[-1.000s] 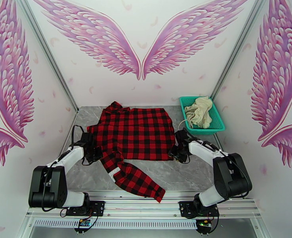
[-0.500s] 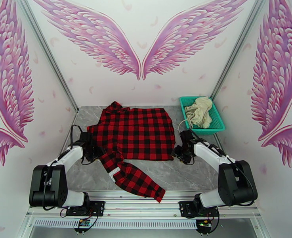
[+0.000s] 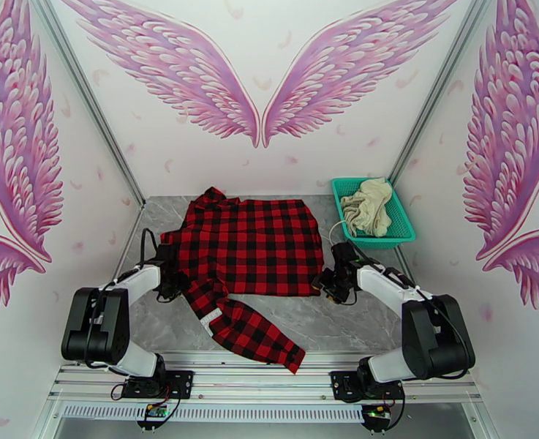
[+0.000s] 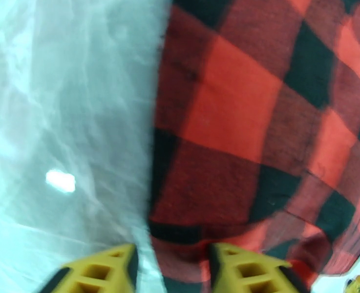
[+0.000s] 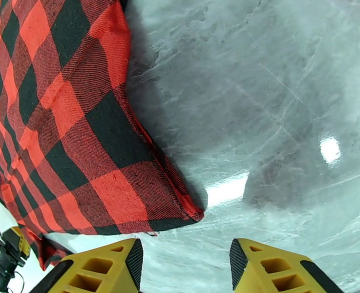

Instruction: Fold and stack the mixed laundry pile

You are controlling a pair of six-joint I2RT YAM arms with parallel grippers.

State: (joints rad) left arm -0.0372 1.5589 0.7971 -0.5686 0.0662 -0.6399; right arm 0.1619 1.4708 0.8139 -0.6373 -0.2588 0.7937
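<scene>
Flat across the table (image 3: 342,327) lies the checked shirt (image 3: 251,246), spread for folding. The left gripper (image 4: 172,255), fingers apart, straddles its left edge, and the right gripper (image 5: 185,252), also spread, sits just off its right corner, likely for a paired pinch. The cream cloth (image 3: 368,206) is in the basket (image 3: 409,232).

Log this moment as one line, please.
shirt: spread out | left gripper: open, at shirt edge | right gripper: open, by shirt corner | cloth: in basket

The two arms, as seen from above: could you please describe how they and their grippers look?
Both the left arm and right arm have white links between bulky black joint housings, with thin cables looping near the wrists. The left gripper and right gripper carry yellow fingers with moulded rectangular recesses.
</scene>
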